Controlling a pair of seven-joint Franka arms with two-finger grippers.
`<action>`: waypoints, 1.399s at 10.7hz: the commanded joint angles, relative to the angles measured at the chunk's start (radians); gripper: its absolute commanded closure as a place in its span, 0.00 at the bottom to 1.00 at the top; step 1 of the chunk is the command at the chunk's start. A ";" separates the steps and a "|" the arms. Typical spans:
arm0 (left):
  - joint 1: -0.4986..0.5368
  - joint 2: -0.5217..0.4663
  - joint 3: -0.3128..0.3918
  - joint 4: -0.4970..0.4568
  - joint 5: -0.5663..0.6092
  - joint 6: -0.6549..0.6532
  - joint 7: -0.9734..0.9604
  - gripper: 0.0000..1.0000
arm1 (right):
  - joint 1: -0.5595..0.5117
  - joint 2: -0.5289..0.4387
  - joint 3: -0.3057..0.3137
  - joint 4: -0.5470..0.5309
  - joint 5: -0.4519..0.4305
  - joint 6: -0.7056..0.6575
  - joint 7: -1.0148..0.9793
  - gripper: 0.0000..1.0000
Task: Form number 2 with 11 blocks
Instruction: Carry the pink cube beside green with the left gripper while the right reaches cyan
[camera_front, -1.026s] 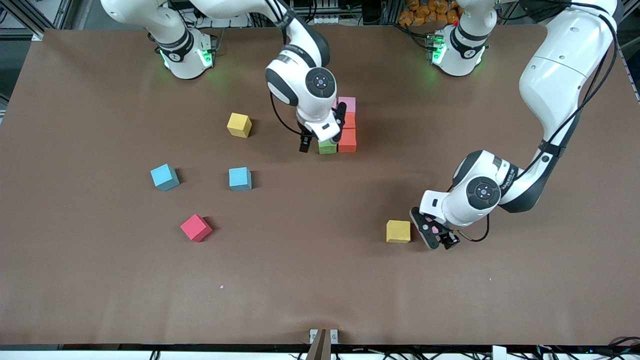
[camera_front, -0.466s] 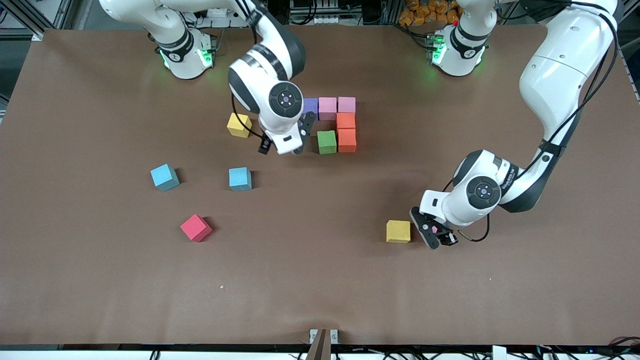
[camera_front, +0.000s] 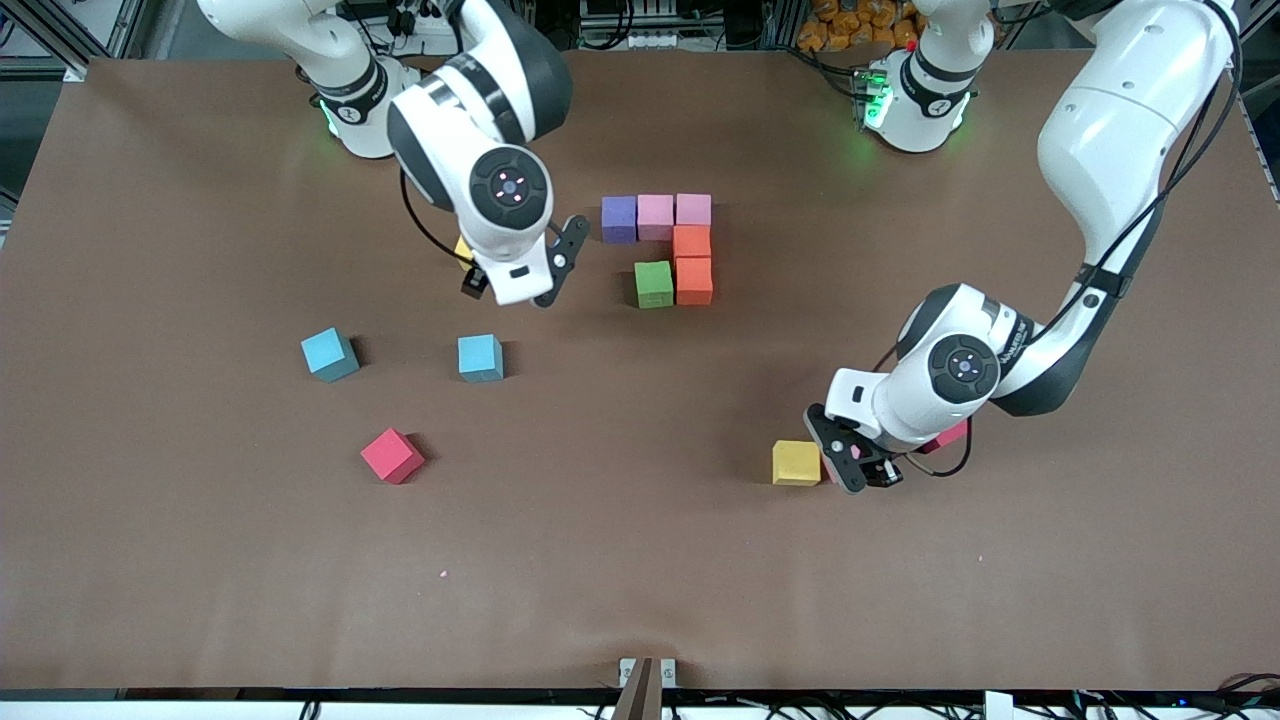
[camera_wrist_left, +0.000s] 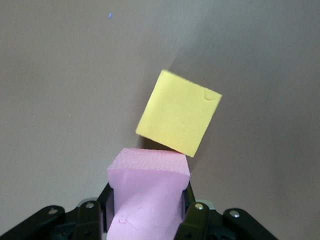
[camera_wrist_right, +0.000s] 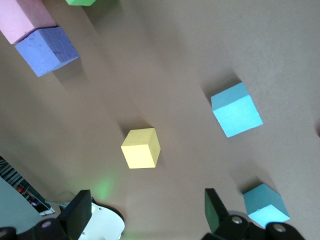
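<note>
Left gripper (camera_front: 853, 468), lower right of the frame, pinches a pink block (camera_wrist_left: 148, 192) for the unfinished number 2 (camera_front: 662, 247); right gripper (camera_front: 520, 270) hovers spread, upper centre.

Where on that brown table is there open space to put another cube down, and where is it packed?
Open: the table nearer the front camera than the red block and the yellow block; also the middle, between the light blue block and that yellow block. Crowded: the purple, pink, orange and green cluster.
</note>
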 joint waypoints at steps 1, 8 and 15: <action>-0.054 -0.059 -0.010 -0.006 -0.034 -0.064 -0.206 0.75 | -0.037 -0.047 0.014 -0.012 -0.010 -0.004 -0.003 0.00; -0.261 -0.098 -0.055 0.049 -0.034 -0.130 -0.546 0.73 | -0.088 -0.004 0.009 -0.043 -0.069 0.056 0.008 0.00; -0.540 -0.006 -0.021 0.252 -0.048 -0.176 -0.508 0.72 | -0.091 0.002 0.009 -0.067 -0.079 0.032 0.011 0.00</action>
